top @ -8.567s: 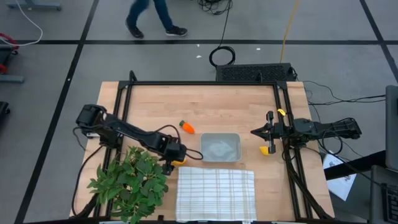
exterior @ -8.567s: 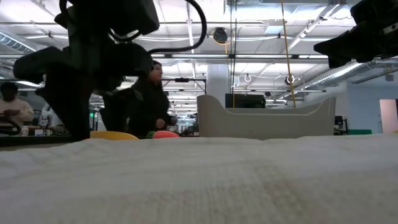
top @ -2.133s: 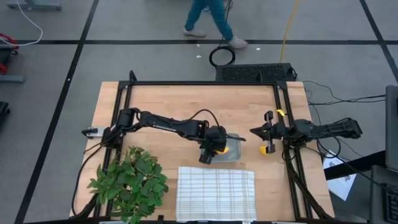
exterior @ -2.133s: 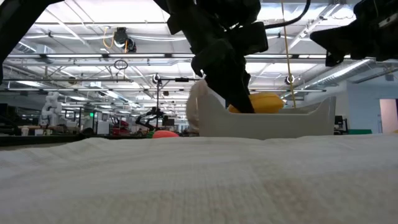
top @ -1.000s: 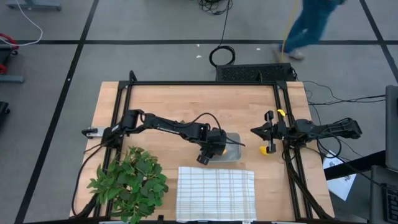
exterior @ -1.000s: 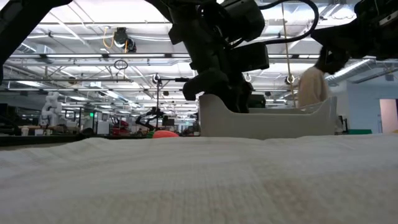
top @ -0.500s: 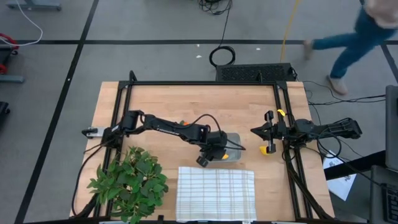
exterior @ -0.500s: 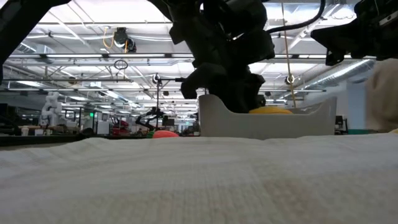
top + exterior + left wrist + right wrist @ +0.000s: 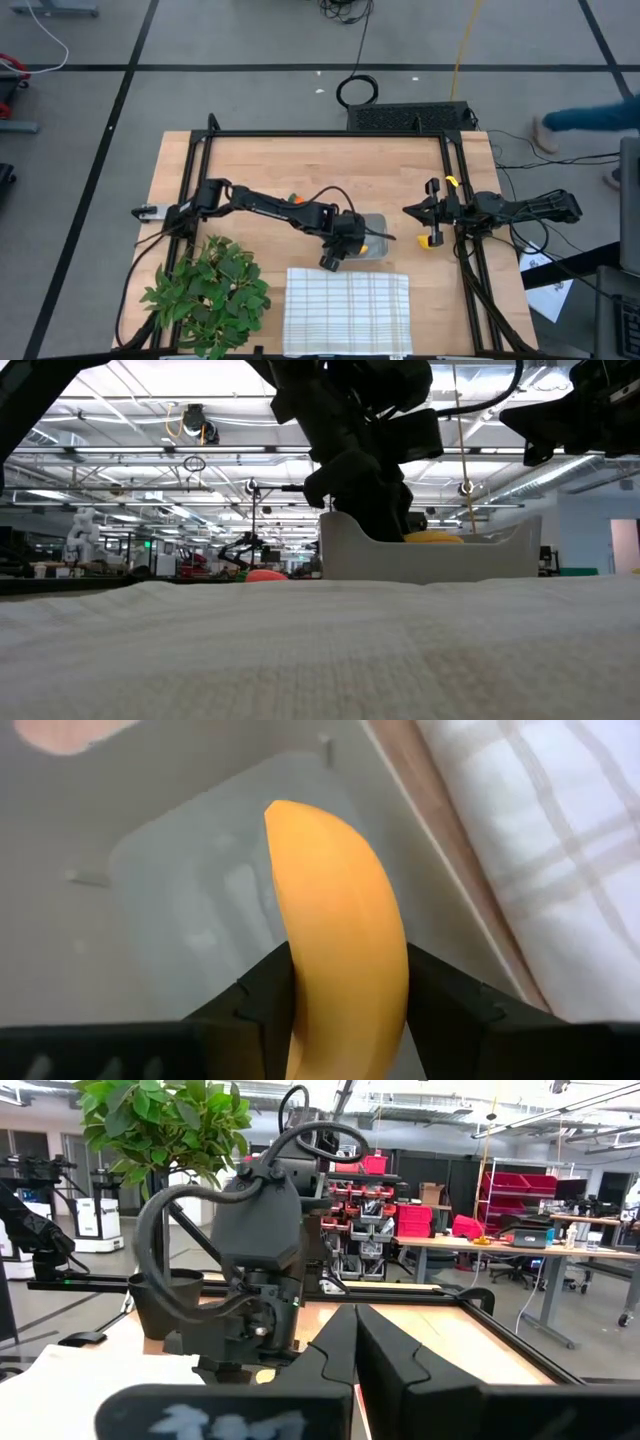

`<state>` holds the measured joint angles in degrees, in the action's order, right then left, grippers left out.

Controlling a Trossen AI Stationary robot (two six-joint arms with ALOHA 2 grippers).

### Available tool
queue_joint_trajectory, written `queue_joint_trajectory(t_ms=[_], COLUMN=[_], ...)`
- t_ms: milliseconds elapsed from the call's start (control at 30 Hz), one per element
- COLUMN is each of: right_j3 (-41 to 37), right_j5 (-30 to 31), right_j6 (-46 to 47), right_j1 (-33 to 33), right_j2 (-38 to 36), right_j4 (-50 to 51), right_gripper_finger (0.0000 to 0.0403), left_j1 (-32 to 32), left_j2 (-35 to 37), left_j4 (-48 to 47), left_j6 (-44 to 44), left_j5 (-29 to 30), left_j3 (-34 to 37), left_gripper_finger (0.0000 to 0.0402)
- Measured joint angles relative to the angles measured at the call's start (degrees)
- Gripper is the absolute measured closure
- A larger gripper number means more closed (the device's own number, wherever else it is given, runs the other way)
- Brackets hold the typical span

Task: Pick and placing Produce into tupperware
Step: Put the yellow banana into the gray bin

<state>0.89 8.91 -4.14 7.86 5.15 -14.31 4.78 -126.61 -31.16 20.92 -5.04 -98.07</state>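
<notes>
The yellow banana (image 9: 335, 910) is in my left gripper (image 9: 345, 975), which is shut on it over the grey-clear tupperware (image 9: 180, 900). From above, that gripper (image 9: 348, 246) is at the tupperware's (image 9: 372, 222) left part. In the low view the banana's top (image 9: 432, 538) shows just over the tupperware's rim (image 9: 440, 558). The orange carrot (image 9: 297, 200) lies on the wood left of the tupperware. A small yellow piece (image 9: 429, 241) sits by my right gripper (image 9: 407, 211), which is shut and waits at the table's right side. My left gripper pinches the banana's near end (image 9: 340, 1005) between its two fingers (image 9: 265, 995), one on each side. It comes in slanting down from the table's left. The banana sticks out ahead of the fingers over the tupperware's floor; whether its far tip (image 9: 280, 815) touches the floor, I cannot tell.
A white checked cloth (image 9: 348, 310) lies just near of the tupperware. The leafy green plant (image 9: 210, 290) stands at the near left corner. Bare wood stretches along the far half of the table (image 9: 330, 165). A person's legs (image 9: 590, 120) cross the floor beyond the right side.
My left gripper has moved toward the table's right, from left of the tupperware to the tupperware. The banana's top, hidden behind the gripper a second ago in the low view, now shows above the rim. The person on the floor has walked off to the right.
</notes>
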Motion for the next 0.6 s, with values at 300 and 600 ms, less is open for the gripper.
queue_joint_trajectory(t_ms=[300, 600], right_j3=[0.0, 0.0], right_j5=[0.0, 0.0], right_j6=[0.0, 0.2], right_j1=[0.0, 0.0], right_j2=[0.0, 0.0], right_j4=[0.0, 0.0], right_gripper_finger=[0.0403, 0.0403], left_j1=[-0.2, -0.2], left_j2=[0.0, 0.0], left_j4=[-1.4, -1.3], left_j6=[0.8, 0.8], left_j5=[0.0, -2.2], left_j3=[-0.1, -0.1], left_gripper_finger=[0.0243, 0.0242])
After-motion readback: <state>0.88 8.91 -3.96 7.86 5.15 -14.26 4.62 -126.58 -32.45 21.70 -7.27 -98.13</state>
